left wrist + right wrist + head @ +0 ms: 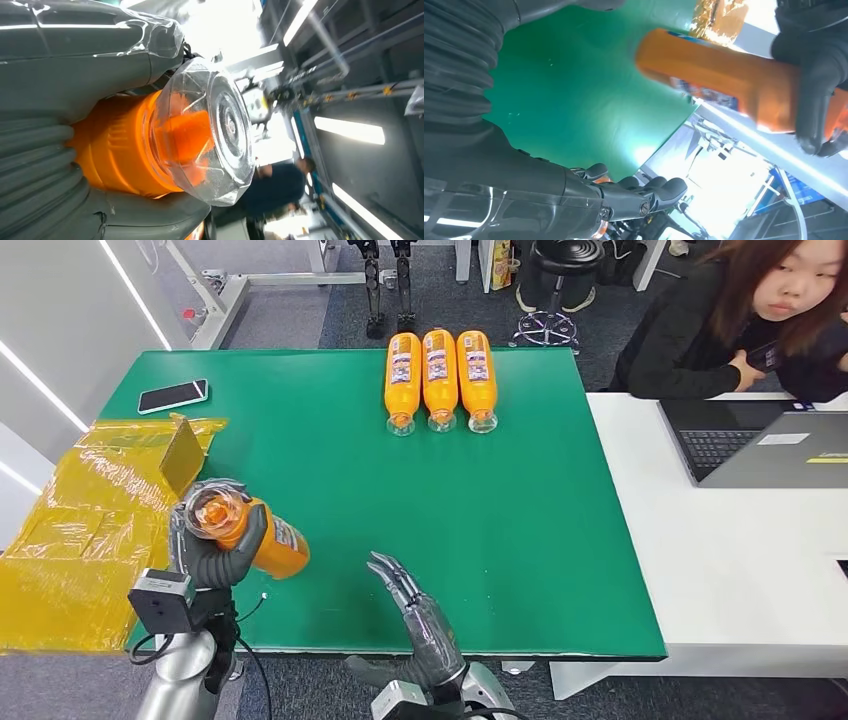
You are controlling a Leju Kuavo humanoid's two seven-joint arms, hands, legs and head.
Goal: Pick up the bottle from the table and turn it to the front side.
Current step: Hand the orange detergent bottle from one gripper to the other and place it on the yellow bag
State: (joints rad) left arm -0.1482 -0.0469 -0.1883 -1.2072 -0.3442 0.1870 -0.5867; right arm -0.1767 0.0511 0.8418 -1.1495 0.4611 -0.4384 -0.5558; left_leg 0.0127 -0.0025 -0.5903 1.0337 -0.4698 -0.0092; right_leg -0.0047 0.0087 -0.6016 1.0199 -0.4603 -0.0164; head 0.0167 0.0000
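My left hand (213, 552) grips an orange bottle (262, 540) near its neck and holds it lifted over the front left of the green table (330, 480), its clear cap (207, 511) pointing up toward me. The left wrist view shows the clear cap (210, 130) and orange bottle neck (120, 150) wrapped by my left hand (60, 165). My right hand (418, 615) is open, fingers stretched forward over the table's front edge, holding nothing. In the right wrist view my right hand (589, 192) is in front and the orange bottle (724, 75) is held by my left hand (816, 70).
Three more orange bottles (440, 378) lie side by side at the far middle of the table. A phone (173, 395) lies at the far left. Yellow plastic wrap (80, 530) covers the left edge. A person (750, 320) sits by a laptop (760, 445) on the white table (740, 560).
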